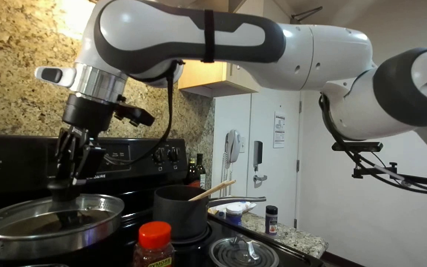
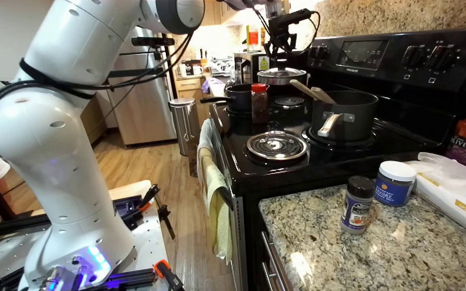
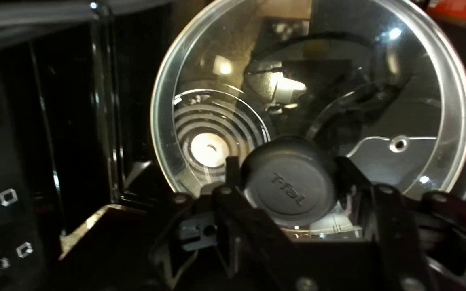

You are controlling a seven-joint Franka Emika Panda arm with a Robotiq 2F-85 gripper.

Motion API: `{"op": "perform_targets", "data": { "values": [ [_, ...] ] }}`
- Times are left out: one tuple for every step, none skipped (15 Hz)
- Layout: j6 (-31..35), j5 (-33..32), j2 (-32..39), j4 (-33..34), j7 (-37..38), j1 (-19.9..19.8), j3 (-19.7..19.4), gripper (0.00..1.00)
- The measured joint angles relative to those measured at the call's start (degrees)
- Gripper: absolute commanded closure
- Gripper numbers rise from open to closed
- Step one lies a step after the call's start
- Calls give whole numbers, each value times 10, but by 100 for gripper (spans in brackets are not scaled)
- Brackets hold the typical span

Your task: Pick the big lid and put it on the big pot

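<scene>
Large glass lid (image 1: pixel 50 222) held aloft by its T-fal knob (image 3: pixel 291 186)

The jaws stand partway apart, pressed against both sides of the knob — they hold the lid above the stove (image 2: pixel 237 135), a coil burner (image 3: pixel 217 129) showing through its glass. In an exterior view a wide black pot (image 2: pixel 239 99) stands just beside a red-capped jar (image 2: pixel 260 105) — and a saucepan (image 2: pixel 362 123) with wooden utensils (image 2: pixel 306 89) sits on another burner.

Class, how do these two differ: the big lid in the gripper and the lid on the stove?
The big lid is held up by the gripper; the stove lid lies on the stove.
The big lid has a round dark knob; the stove lid has an arched silvery handle.
Both are round and see-through, with shiny rims.
</scene>
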Motion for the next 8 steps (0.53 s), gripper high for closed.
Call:
{"op": "perform_targets", "data": {
  "values": [
    [2,0,-16,-29,-10,0,9,67],
    [10,-1,-31,-56,-15,1,17,67],
    [32,-2,-46,-85,-15,2,23,67],
    [58,-2,-62,-113,-15,3,28,67],
    [81,-1,-79,-141,-15,3,35,67],
    [98,0,-97,-169,-15,3,41,67],
    [108,2,-116,-197,-15,2,48,67],
    [115,7,-135,-226,-15,0,56,42]
  ]
}}
